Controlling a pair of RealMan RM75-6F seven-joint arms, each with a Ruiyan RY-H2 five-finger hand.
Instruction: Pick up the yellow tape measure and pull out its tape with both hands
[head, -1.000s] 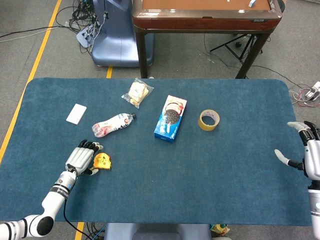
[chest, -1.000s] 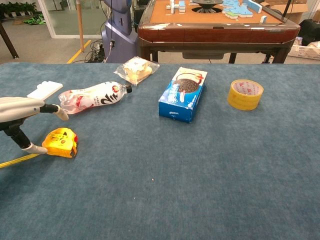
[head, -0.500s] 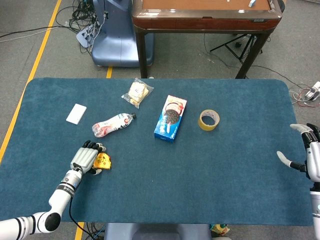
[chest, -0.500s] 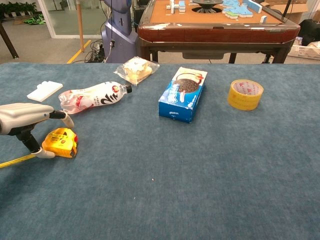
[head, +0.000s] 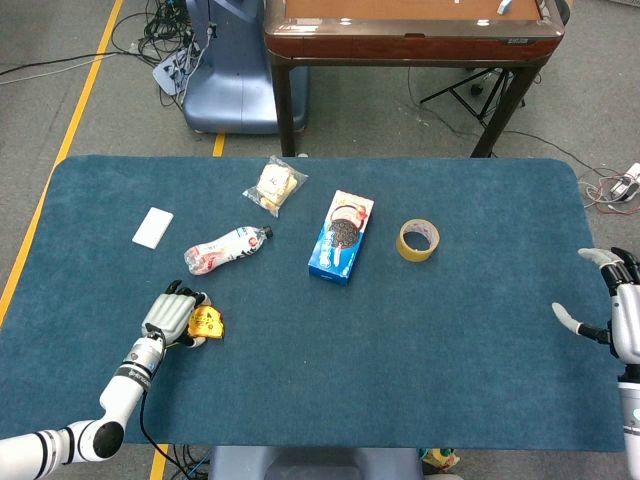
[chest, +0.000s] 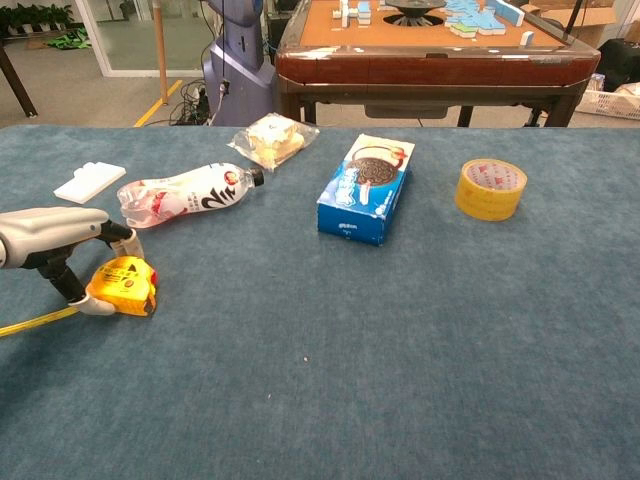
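The yellow tape measure (head: 205, 323) (chest: 124, 286) lies on the blue table near its front left. My left hand (head: 168, 315) (chest: 58, 240) grips it: fingers curl over its top and the thumb presses its lower left side. A short length of yellow tape (chest: 35, 321) runs out to the left along the cloth. My right hand (head: 617, 308) hovers at the table's right edge, fingers apart, holding nothing; the chest view does not show it.
Behind the tape measure lie a plastic bottle (head: 226, 248) (chest: 188, 192) and a white block (head: 152, 227) (chest: 89, 181). A snack bag (chest: 271, 139), a blue cookie box (head: 341, 236) (chest: 367, 187) and a roll of yellow tape (head: 417, 240) (chest: 490, 188) sit mid-table.
My left hand slid forward onto the tape measure and its fingers curled down around it. The tape measure barely moved. The right hand barely moved.
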